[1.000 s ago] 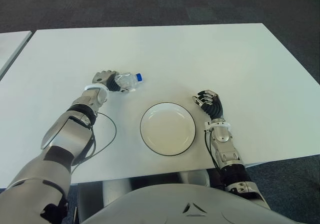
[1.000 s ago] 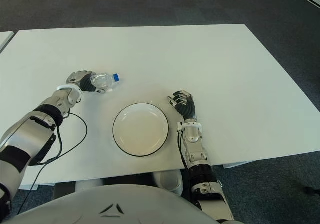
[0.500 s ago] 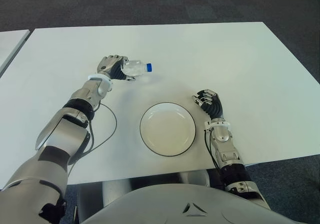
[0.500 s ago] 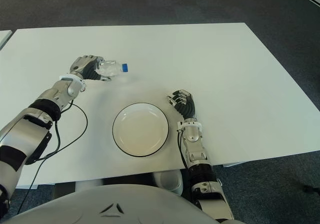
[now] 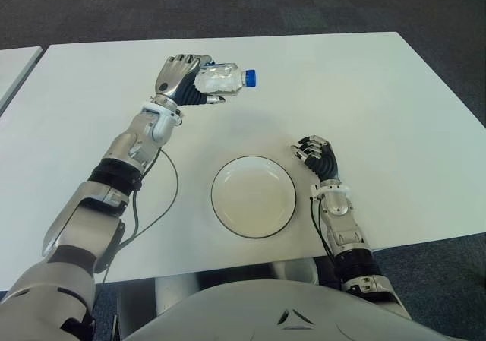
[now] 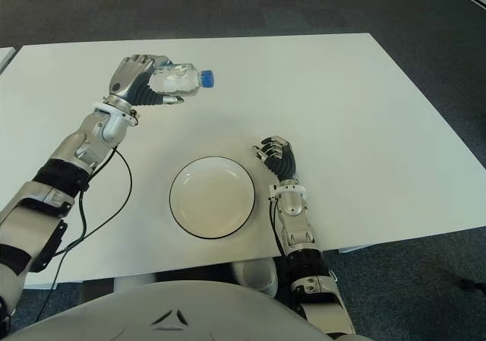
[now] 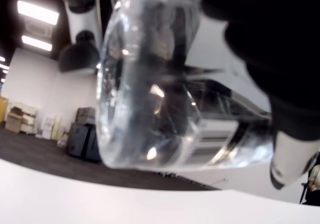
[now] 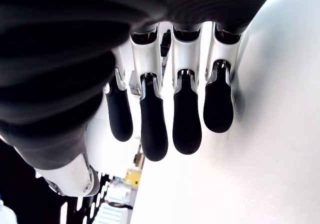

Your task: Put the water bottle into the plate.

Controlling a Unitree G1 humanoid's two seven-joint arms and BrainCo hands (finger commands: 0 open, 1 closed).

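My left hand (image 5: pixel 184 80) is raised above the far left part of the white table (image 5: pixel 364 90), shut on a clear water bottle (image 5: pixel 223 80) with a blue cap (image 5: pixel 249 76) that points right. The bottle lies sideways in the hand, off the table; its clear body (image 7: pixel 165 109) fills the left wrist view. A white plate (image 5: pixel 253 196) with a dark rim sits empty near the table's front edge, below and to the right of the bottle. My right hand (image 5: pixel 317 157) shows just right of the plate, fingers (image 8: pixel 185 119) relaxed and holding nothing.
A black cable (image 5: pixel 163 204) loops over the table beside my left forearm. Dark carpet (image 5: pixel 228 7) lies beyond the table's far edge. The corner of another white table (image 5: pixel 15 67) shows at far left.
My left hand has lifted the bottle off the table and carried it up, away from me and to the right. The right hand and the plate have not moved.
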